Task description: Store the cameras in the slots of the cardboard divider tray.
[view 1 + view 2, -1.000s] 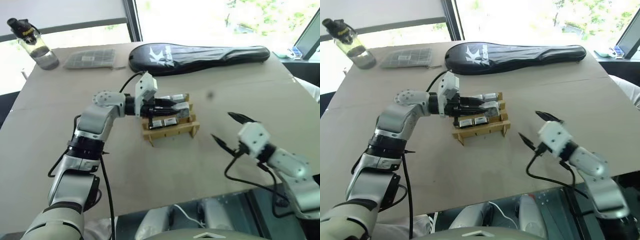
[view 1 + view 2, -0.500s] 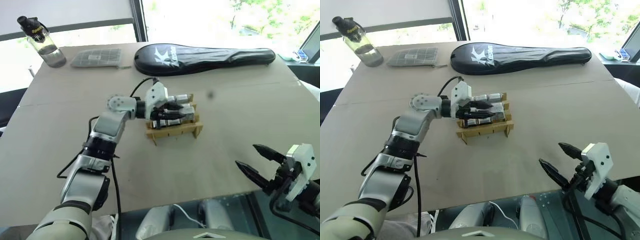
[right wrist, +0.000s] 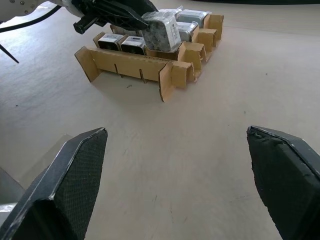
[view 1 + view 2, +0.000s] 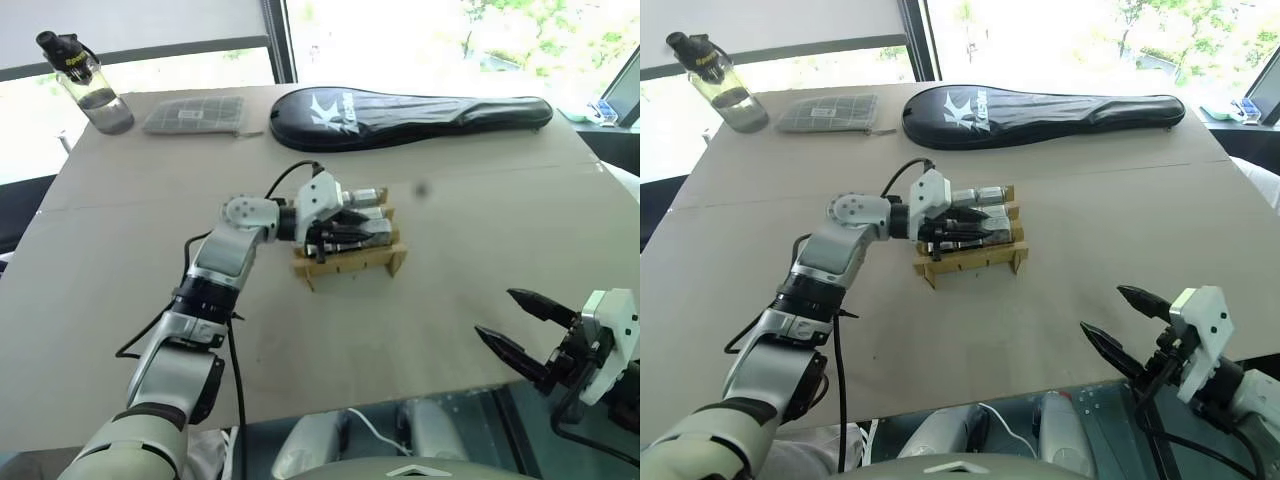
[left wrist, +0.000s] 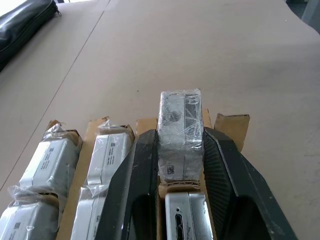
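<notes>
The tan cardboard divider tray stands in the middle of the table, with several plastic-wrapped silver cameras lying in its slots. My left gripper is shut on one more wrapped camera, which it holds tilted just over the tray's row nearest its right end. From the right wrist view this camera sits above the dividers. My right gripper is open and holds nothing. It hangs at the table's front right edge, well apart from the tray.
Along the far edge lie a black racket case, a grey gridded pouch and a water bottle. Bare tabletop stretches around the tray. The table's front edge runs beneath my right gripper.
My right gripper has pulled back from beside the tray to the table's front edge. The left gripper has sunk a little toward the tray with the camera. The head view shifted.
</notes>
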### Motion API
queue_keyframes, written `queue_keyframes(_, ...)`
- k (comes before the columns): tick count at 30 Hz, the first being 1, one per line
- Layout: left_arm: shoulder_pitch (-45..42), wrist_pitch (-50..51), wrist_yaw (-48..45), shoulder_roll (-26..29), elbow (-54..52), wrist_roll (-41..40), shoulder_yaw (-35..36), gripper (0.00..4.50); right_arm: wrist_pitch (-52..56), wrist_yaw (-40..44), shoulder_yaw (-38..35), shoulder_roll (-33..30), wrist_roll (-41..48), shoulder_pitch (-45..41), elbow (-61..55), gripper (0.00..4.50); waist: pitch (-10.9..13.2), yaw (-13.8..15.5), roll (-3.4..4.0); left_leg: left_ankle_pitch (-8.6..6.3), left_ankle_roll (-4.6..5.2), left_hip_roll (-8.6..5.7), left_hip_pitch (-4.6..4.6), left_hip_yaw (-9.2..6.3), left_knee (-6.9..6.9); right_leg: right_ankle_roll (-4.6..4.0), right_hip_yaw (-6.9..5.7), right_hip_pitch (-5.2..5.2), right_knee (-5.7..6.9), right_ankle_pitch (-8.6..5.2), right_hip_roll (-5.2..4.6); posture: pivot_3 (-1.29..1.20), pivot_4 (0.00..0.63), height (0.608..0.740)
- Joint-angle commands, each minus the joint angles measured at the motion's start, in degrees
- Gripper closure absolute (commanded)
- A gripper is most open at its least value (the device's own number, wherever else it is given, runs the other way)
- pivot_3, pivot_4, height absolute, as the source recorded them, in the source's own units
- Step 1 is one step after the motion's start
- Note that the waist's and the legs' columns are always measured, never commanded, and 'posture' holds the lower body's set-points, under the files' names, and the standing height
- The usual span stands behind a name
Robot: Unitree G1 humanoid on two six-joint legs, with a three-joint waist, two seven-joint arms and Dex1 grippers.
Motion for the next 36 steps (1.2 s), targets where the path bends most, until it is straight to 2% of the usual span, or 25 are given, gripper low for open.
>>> queue_keyframes(1, 0.0, -0.3, 0.1, 0.8, -0.6, 0.6, 0.0, 3.74, -1.9, 1.0, -1.2, 0.2, -0.1, 0.3, 0.3, 0.07, 0.0, 0.0, 0.00, 0.00, 0.00, 0.00, 0.00, 0.00, 0.00, 0.00, 0.01, 0.00, 0.00, 0.00, 0.00, 0.00, 0.150, 0.740)
queue_keyframes(11, 1.1, 1.7, 1.9, -0.4, -2.5, 2.1, -1.4, 3.74, -1.8, 0.1, -0.8, 0.1, -0.2, -0.6, 0.1, 0.07, 0.0, 0.0, 0.00, 0.00, 0.00, 0.00, 0.00, 0.01, 0.00, 0.00, 0.01, 0.00, 0.01, 0.00, 0.00, 0.00, 0.150, 0.740)
queue_keyframes(15, 2.1, 5.3, 1.4, 0.2, -5.5, 0.1, -0.9, 3.74, -1.4, -0.7, -0.8, 0.0, 0.0, -0.9, -0.5, 0.07, 0.0, -0.1, 0.00, 0.00, 0.00, 0.00, 0.00, 0.01, 0.00, 0.00, 0.01, 0.00, 0.00, 0.00, 0.00, 0.00, 0.150, 0.740)
queue_keyframes(23, 3.0, 6.2, 6.3, 1.1, -10.0, -1.7, 3.7, 0.07, -0.9, -1.2, 1.4, -0.3, -0.2, -2.1, -0.4, 0.00, 0.0, 0.0, 0.00, 0.00, 0.00, 0.00, 0.01, 0.00, 0.01, 0.00, 0.01, 0.01, 0.02, 0.00, -0.01, 0.00, 0.150, 0.740)
queue_keyframes(28, 7.1, 12.1, 7.2, 3.7, -18.9, -9.1, 10.8, 0.07, -2.8, 0.7, 2.4, -1.1, -2.6, -4.2, 3.3, 0.00, 0.0, -0.2, 0.00, 0.00, 0.00, 0.00, 0.01, 0.02, 0.00, 0.00, 0.04, 0.00, 0.00, 0.00, -0.01, 0.00, 0.150, 0.740)
queue_keyframes(33, 23.5, 13.6, 7.2, 9.9, -31.5, -14.3, 18.6, 0.07, -3.4, 2.3, 3.0, -1.0, -3.6, -8.8, 11.5, 0.00, 0.0, -0.9, 0.08, 0.00, 0.00, 0.05, 0.17, 0.11, -0.12, 0.00, 0.13, 0.07, -0.03, 0.00, 0.03, 0.00, 0.150, 0.740)
queue_keyframes(36, 34.2, 14.3, 9.1, 12.5, -36.1, -14.8, 23.8, 0.07, -7.2, 5.8, 5.6, -2.4, -8.1, -11.1, 16.0, 0.00, 0.0, -1.0, 0.07, 0.00, -0.01, 0.05, 0.27, 0.10, -0.18, -0.01, 0.12, 0.18, -0.08, 0.00, 0.02, 0.00, 0.150, 0.740)
